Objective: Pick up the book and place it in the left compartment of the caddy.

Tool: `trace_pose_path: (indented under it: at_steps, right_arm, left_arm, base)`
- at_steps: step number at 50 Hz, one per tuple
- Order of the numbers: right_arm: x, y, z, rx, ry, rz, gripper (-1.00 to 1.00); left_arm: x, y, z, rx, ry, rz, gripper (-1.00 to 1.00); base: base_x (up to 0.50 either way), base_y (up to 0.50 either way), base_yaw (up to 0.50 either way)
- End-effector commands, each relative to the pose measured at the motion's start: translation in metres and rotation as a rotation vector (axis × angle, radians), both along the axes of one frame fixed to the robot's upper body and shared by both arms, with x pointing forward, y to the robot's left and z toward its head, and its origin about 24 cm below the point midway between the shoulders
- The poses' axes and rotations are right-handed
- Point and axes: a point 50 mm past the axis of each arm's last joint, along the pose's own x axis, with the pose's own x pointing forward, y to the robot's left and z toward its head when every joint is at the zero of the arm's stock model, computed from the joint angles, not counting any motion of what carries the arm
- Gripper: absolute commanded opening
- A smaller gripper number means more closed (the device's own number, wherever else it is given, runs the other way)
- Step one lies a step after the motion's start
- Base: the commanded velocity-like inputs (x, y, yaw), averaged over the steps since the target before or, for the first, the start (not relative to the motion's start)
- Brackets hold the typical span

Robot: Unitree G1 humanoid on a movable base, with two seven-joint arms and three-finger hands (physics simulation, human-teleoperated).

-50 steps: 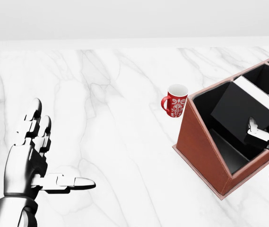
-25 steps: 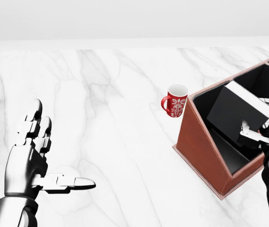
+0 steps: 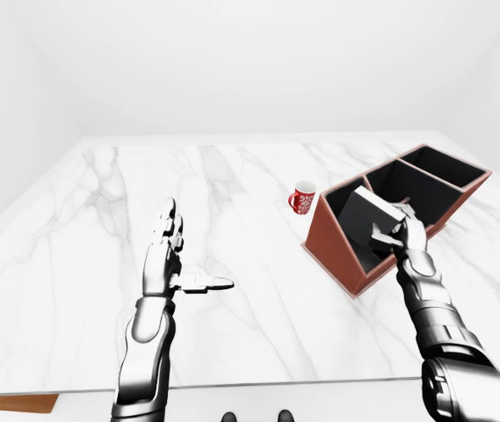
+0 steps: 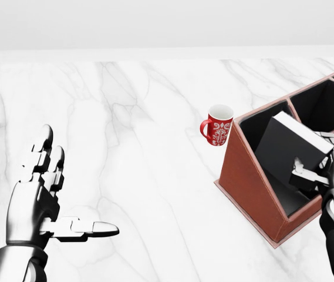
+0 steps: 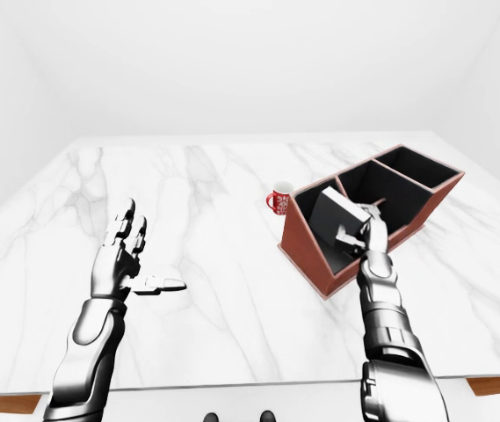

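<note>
The black book (image 4: 283,150) with white page edges stands tilted inside the left compartment of the red-brown caddy (image 4: 246,179), its lower end down in the compartment. My right hand (image 4: 319,157) is shut on the book's upper right corner, with the thumb (image 4: 303,171) on the cover and the other fingers behind the page edge. My left hand (image 4: 61,194) hovers open over the marble at the lower left of the head view, holding nothing.
A red patterned mug (image 4: 218,125) stands on the white marble table (image 4: 131,129), just left of the caddy's left corner. The caddy's other two black-lined compartments (image 3: 425,180) run off to the upper right.
The book has tipped more upright and sunk lower into the left compartment, with my right hand following it down and left. The left hand has stayed put.
</note>
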Motion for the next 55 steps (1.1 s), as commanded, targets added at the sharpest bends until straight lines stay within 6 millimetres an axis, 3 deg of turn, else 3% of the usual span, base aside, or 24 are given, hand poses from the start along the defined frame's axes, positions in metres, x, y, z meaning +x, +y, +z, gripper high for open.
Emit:
trace_pose_path:
  at_steps: [1, 23, 26, 36, 37, 38, 39, 49, 55]
  right_arm:
    - [0.003, -0.002, 0.008, -0.023, -0.020, -0.015, -1.00]
    - [0.002, -0.002, 0.005, -0.024, -0.010, -0.019, -1.00]
    - [0.002, -0.002, 0.006, -0.025, -0.012, -0.019, -0.86]
    - [0.002, -0.002, 0.006, -0.026, -0.013, -0.018, -0.04]
    - [0.002, -0.001, 0.005, -0.026, -0.012, -0.018, 0.22]
    - [0.002, -0.001, 0.005, -0.026, -0.012, -0.018, 0.22]
    - [0.002, -0.001, 0.006, -0.026, -0.014, -0.018, 0.39]
    - [0.003, 0.000, 0.010, -0.030, -0.036, -0.014, 0.41]
    - [0.002, 0.004, 0.029, -0.037, -0.120, 0.013, 0.28]
  left_arm:
    - [0.000, 0.000, -0.001, 0.000, 0.003, 0.000, 1.00]
    - [0.001, 0.000, -0.001, -0.001, 0.005, 0.000, 1.00]
    - [0.001, 0.000, -0.001, -0.001, 0.004, 0.000, 1.00]
    - [0.001, 0.000, -0.001, -0.005, 0.003, -0.001, 1.00]
    - [0.001, 0.000, 0.000, -0.004, 0.001, -0.001, 1.00]
    - [0.001, 0.000, 0.000, -0.004, 0.000, -0.001, 1.00]
    - [0.001, 0.000, 0.000, -0.006, 0.000, -0.001, 1.00]
    - [0.000, 0.000, 0.000, -0.005, 0.002, 0.000, 1.00]
    - [0.001, 0.001, -0.002, -0.005, 0.007, 0.001, 1.00]
  base:
    - [0.00, 0.00, 0.00]
    - [0.00, 0.00, 0.00]
    - [0.00, 0.00, 0.00]
    - [0.00, 0.00, 0.00]
    - [0.00, 0.00, 0.00]
    - [0.00, 0.00, 0.00]
    - [0.00, 0.00, 0.00]
    - [0.00, 0.00, 0.00]
    - [0.00, 0.00, 0.00]
